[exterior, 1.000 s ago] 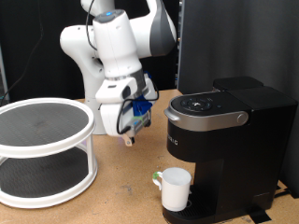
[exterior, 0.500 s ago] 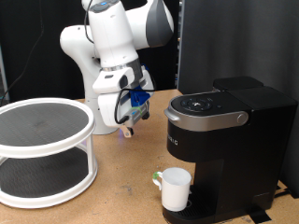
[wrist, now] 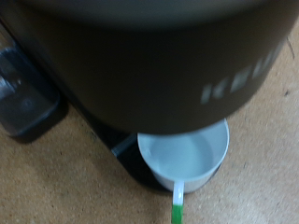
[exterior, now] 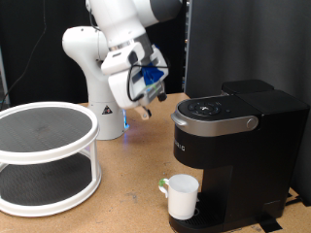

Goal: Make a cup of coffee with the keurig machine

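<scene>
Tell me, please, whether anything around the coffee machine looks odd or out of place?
Nothing stands out. The cup sits upright under the coffee machine, lid shut, no spills visible. The gripper hovers beside it.

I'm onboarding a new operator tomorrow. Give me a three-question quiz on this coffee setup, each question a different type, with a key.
1. True or false: the cup sits on the keurig machine's drip tray.
2. Multiple choice. In the exterior view, the gripper is: A) inside the cup; B) in the air, up and to the exterior view's left of the machine; C) on the white two-tier rack.
3. Fill in: the machine's lid is ____.

Key: 1 true; 2 B; 3 closed.
</scene>
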Action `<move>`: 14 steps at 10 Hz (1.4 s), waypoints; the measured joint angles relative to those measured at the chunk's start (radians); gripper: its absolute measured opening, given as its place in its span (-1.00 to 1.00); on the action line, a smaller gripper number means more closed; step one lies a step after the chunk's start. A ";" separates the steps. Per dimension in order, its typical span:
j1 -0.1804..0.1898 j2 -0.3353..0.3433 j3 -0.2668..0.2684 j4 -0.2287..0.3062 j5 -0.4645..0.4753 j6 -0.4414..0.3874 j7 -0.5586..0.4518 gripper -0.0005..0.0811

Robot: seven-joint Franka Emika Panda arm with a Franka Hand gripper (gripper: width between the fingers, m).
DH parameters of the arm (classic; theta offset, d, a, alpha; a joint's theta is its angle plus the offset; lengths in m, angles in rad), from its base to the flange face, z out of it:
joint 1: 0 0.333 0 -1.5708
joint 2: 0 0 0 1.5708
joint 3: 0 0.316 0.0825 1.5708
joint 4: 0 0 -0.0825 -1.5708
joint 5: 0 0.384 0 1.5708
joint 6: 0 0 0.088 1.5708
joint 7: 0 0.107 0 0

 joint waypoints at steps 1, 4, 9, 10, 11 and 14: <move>0.000 -0.029 -0.002 0.014 0.000 -0.029 0.012 0.99; -0.002 -0.105 -0.017 0.064 0.000 -0.119 0.058 0.99; -0.025 -0.149 -0.057 0.179 -0.065 -0.304 0.077 0.99; -0.031 -0.151 -0.058 0.190 -0.077 -0.315 0.079 0.99; -0.037 -0.152 -0.059 0.199 -0.084 -0.319 0.086 0.99; -0.048 -0.153 -0.062 0.216 -0.086 -0.326 0.120 0.99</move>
